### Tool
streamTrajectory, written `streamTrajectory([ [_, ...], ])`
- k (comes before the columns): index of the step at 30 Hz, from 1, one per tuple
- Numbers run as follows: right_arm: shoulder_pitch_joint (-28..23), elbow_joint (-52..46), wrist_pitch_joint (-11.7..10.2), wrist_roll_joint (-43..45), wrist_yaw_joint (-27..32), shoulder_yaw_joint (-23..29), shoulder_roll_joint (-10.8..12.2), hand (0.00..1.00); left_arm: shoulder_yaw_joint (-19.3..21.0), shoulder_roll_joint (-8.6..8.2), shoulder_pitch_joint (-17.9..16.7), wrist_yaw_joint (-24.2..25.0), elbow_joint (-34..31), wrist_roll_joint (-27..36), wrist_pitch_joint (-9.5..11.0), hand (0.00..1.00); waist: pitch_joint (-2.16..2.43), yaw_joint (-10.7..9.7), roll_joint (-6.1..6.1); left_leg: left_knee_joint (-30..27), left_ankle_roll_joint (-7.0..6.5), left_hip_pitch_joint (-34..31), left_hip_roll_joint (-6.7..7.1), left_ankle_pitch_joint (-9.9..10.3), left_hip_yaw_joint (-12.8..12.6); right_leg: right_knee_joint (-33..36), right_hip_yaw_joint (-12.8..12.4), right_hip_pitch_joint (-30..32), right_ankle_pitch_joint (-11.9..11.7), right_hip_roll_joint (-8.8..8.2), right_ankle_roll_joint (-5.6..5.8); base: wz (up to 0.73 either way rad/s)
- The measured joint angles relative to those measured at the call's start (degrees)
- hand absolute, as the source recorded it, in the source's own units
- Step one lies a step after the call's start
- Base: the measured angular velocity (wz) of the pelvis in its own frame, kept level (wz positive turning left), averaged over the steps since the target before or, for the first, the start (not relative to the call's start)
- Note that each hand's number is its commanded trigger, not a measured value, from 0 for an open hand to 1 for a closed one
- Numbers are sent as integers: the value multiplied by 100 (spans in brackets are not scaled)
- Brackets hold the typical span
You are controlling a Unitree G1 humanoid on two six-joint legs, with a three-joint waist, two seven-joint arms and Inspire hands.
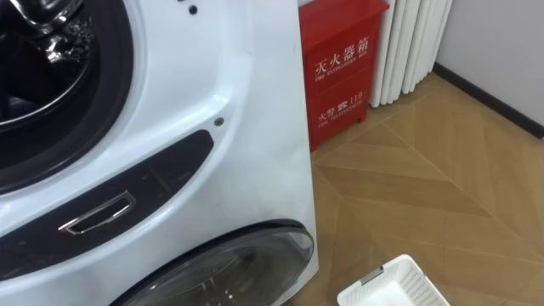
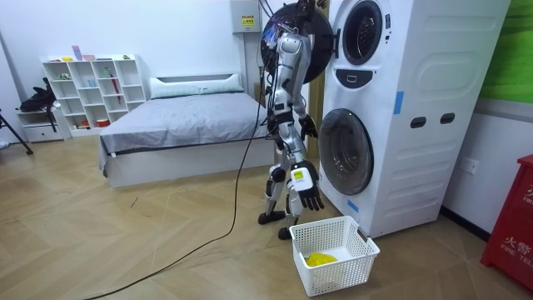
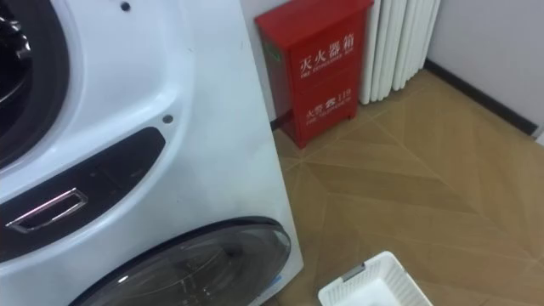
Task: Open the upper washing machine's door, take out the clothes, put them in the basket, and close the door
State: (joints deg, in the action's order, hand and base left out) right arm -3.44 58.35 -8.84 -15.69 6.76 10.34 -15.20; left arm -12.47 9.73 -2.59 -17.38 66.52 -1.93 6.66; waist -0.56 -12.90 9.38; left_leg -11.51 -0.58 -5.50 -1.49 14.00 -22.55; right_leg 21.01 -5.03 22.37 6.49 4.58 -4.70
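Partly done, by the look of it: one yellow garment (image 2: 321,259) is seen lying in the white basket (image 2: 346,275), set on the floor beside the washing machine (image 2: 400,125). Right robot hand (image 2: 308,192) is hung low above the basket, fingers spread, nothing held. Left robot hand (image 1: 49,27) is held at about waist height beside the washing machine; its fingers cannot be told. Any remaining clothes are hidden.
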Motion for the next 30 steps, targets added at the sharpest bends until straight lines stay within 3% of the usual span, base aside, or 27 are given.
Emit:
streamTrajectory([
  [5,-248,48,4,27,-78,0,12,0,269,4,-118,3,-24,-62,-6,0,-16,69,-126,40,3,238,5,-2,105,-25,74,-250,56,-17,1,9],
  [7,-371,200,16,23,-201,34,37,0,562,3,-279,2,-53,-114,-9,0,0,86,-236,134,16,449,-11,-10,140,-80,174,-484,102,-18,-15,18],
  [11,-485,566,33,16,-364,-10,117,0,605,6,-423,6,-52,-154,-30,0,37,105,-366,180,20,655,-75,-12,337,-308,404,-854,103,-36,-15,33],
  [13,-518,888,170,-79,-457,-32,251,0,603,7,-511,13,-46,-154,-72,0,34,222,-514,220,35,863,-85,-20,465,-451,437,-1121,84,-12,-19,24],
  [16,-571,931,371,-76,-640,-198,373,0,611,-7,-596,56,-102,-223,-198,0,62,353,-652,218,39,946,-113,-23,600,-674,629,-1381,29,-38,-23,19],
  [19,-489,1030,477,-80,-844,-254,496,0,681,-64,-599,74,-140,-278,-298,0,54,505,-754,239,39,1026,-105,-23,738,-756,681,-1506,10,-50,-3,26],
  [22,-418,1100,586,-216,-1005,-534,604,0,683,-100,-634,72,-139,-270,-382,0,21,607,-846,257,38,1124,-104,-23,923,-896,801,-1722,-7,-68,19,24],
  [27,-396,1102,774,-221,-1206,-690,714,0,831,-90,-745,49,-251,-282,-511,0,34,733,-969,276,37,1173,-98,-23,1201,-1043,1031,-1928,-3,-104,29,29],
  [30,-396,1092,774,-125,-1270,-802,706,0,1031,-91,-804,46,-250,-336,-574,0,24,878,-1004,282,37,1206,-99,-23,1213,-1060,1052,-1967,-2,-107,29,5],
])
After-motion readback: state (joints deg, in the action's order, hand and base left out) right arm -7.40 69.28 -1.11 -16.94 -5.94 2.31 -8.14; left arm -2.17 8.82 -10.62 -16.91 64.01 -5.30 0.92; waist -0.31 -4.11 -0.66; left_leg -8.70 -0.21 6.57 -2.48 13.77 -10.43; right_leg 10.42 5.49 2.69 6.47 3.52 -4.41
